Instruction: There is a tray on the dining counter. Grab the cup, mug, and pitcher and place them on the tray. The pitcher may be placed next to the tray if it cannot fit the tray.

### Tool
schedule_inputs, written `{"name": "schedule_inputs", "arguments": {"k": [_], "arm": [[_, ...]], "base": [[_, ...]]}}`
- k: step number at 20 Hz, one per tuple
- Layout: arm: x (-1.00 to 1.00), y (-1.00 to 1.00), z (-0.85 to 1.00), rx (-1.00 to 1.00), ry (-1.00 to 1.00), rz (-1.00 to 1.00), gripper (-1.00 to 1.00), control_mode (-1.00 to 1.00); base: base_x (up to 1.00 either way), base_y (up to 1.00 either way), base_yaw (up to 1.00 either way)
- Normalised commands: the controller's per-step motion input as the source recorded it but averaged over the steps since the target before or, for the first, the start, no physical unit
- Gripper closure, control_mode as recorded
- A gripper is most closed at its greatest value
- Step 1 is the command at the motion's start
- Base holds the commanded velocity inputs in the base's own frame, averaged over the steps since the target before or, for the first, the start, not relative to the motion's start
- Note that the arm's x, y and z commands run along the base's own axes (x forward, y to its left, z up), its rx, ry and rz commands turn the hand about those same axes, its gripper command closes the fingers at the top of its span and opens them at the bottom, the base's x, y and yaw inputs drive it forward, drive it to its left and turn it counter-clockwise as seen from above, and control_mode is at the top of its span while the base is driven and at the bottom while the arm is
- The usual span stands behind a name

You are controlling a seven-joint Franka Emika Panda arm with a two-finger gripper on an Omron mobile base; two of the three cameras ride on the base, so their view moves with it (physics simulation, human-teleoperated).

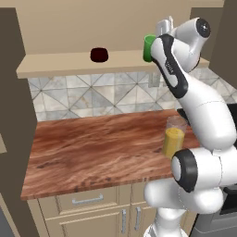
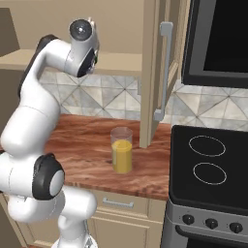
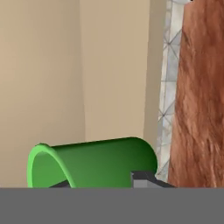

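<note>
On the wood counter [image 1: 92,148], nearest the base, stands the pitcher [image 1: 173,138] of orange liquid. Above it, at shelf height, the gripper [image 3: 107,186] pinches the green cup [image 3: 94,162] by its wall, fingers part-closed. Farther left on the beige shelf [image 1: 60,62] sits the dark mug [image 1: 99,54].

Pitcher [image 1: 174,139] blocks counter [image 1: 92,148] right end; left half open.
</note>
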Motion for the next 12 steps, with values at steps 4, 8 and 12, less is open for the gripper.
{"name": "schedule_inputs", "arguments": {"k": [4, 8, 12], "arm": [[-0.19, -0.04, 0.46, 0.00, 0.25, -0.03, 1.00, -1.00], [-0.49, -0.12, 0.06, 0.00, 0.28, -0.01, 1.00, -1.00], [-0.65, -0.17, 0.00, 0.00, 0.24, 0.00, 1.00, -1.00]], "base": [[0.00, 0.00, 0.00], [0.00, 0.00, 0.00], [0.00, 0.00, 0.00]]}}
